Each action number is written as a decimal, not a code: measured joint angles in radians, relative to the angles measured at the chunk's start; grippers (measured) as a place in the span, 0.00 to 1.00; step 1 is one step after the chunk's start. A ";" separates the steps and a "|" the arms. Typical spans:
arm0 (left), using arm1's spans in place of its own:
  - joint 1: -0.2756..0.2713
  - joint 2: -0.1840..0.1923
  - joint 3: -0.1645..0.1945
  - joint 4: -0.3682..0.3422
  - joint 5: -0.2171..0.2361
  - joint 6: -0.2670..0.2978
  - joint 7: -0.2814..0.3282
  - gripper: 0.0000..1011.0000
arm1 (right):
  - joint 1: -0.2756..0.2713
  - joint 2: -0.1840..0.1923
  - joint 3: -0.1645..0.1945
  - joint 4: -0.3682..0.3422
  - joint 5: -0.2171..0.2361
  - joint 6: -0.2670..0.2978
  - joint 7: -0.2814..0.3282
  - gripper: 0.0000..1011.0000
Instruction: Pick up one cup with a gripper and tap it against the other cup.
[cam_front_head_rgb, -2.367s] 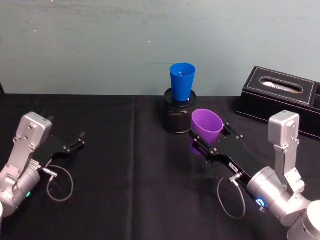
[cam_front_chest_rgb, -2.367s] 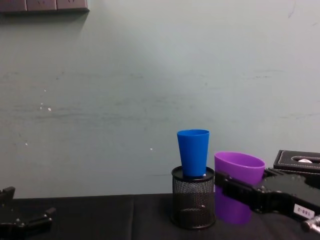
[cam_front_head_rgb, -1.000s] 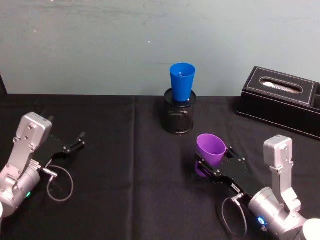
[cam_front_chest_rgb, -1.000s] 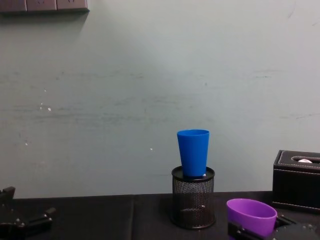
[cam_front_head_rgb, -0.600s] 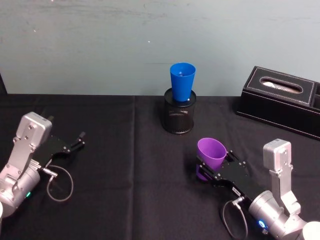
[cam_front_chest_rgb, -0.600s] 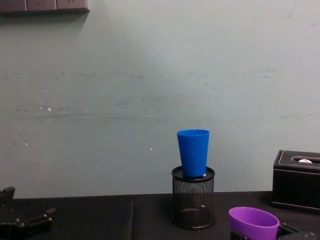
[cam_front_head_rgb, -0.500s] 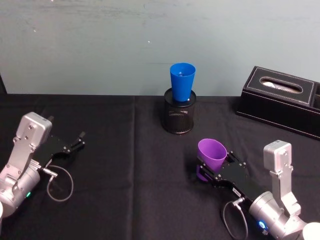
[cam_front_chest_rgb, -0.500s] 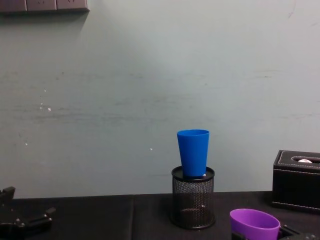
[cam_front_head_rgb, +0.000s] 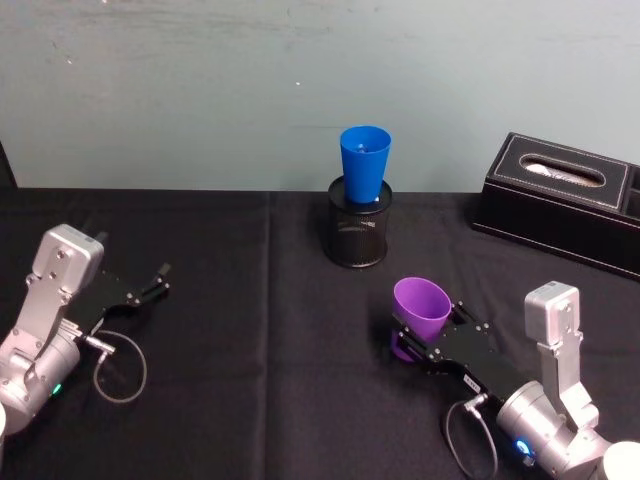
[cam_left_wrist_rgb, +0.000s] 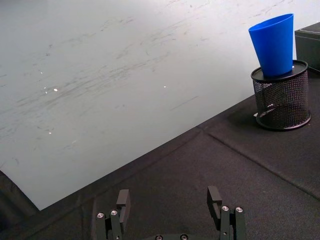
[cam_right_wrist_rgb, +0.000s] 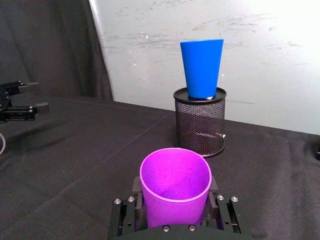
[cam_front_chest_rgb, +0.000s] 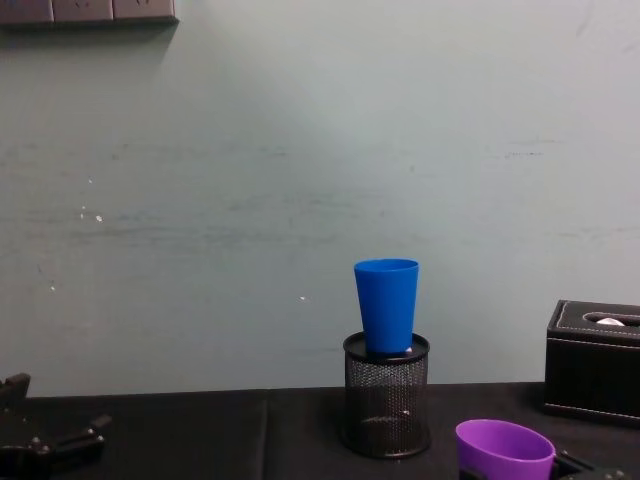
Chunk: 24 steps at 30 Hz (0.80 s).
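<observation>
The purple cup stands upright in my right gripper, which is shut on its lower part, low over the black table in front of me to the right. From the right wrist, the purple cup sits between the two fingers; its rim shows at the chest view's lower edge. The blue cup stands upright on a black mesh pen holder farther back, well apart from the purple one. My left gripper rests open at the far left.
A black tissue box lies at the back right, beyond the right arm. The table is covered with black cloth, and a pale wall rises close behind the pen holder.
The right gripper has lowered the purple cup from beside the blue cup. Over the last half second it has barely shifted. The left arm has not moved.
</observation>
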<state>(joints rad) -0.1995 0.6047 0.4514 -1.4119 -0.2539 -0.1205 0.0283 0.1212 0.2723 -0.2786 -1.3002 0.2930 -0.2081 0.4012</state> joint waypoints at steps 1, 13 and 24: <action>0.000 0.000 0.000 0.000 0.000 0.000 0.000 1.00 | 0.001 0.000 0.000 0.001 0.000 0.000 0.000 0.72; 0.000 0.000 0.000 0.000 0.000 0.000 0.000 1.00 | 0.016 0.003 -0.003 0.015 -0.003 0.000 0.008 0.72; 0.000 0.000 0.000 0.000 0.000 0.000 0.000 1.00 | 0.015 0.004 -0.003 0.014 -0.003 0.001 0.008 0.72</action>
<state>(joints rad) -0.1996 0.6047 0.4514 -1.4120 -0.2539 -0.1205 0.0283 0.1363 0.2760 -0.2816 -1.2861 0.2896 -0.2066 0.4094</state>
